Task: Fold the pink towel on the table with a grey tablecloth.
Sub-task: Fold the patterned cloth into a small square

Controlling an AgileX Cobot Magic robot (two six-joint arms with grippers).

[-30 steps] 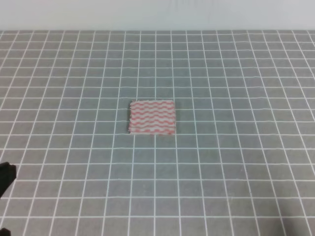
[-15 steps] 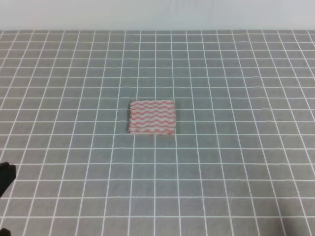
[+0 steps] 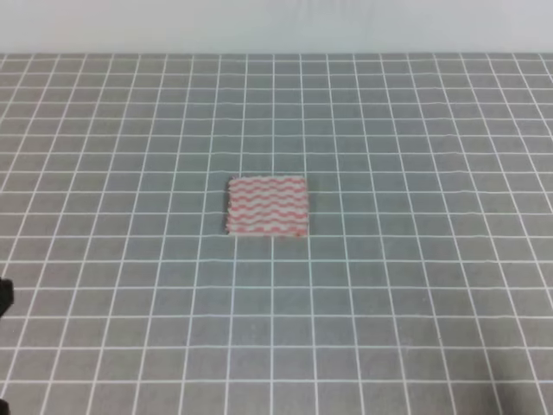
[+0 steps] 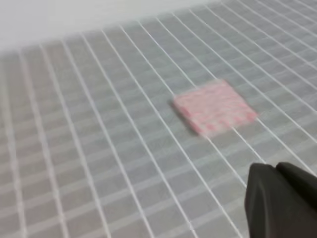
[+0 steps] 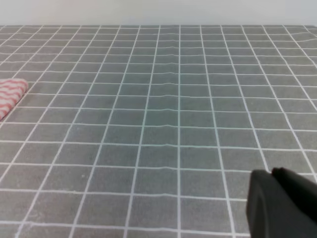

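Observation:
The pink towel (image 3: 266, 206) lies as a small flat rectangle with pink-and-white wavy stripes, about two grid squares wide, in the middle of the table with a grey tablecloth (image 3: 389, 285). Neither gripper touches it. In the left wrist view the towel (image 4: 215, 107) is blurred and well ahead of my left gripper (image 4: 283, 202), of which only one dark finger shows at the lower right. In the right wrist view the towel (image 5: 10, 94) peeks in at the left edge, far from my right gripper (image 5: 282, 203), again a single dark finger. A sliver of the left arm (image 3: 3, 298) shows at the exterior view's left edge.
The grey cloth with its white grid (image 5: 163, 99) runs flat on every side of the towel. A pale wall (image 3: 276, 26) borders the table's far edge. No other objects show.
The dark part of the left arm at the exterior view's left edge has slid further out of frame. The towel has not moved.

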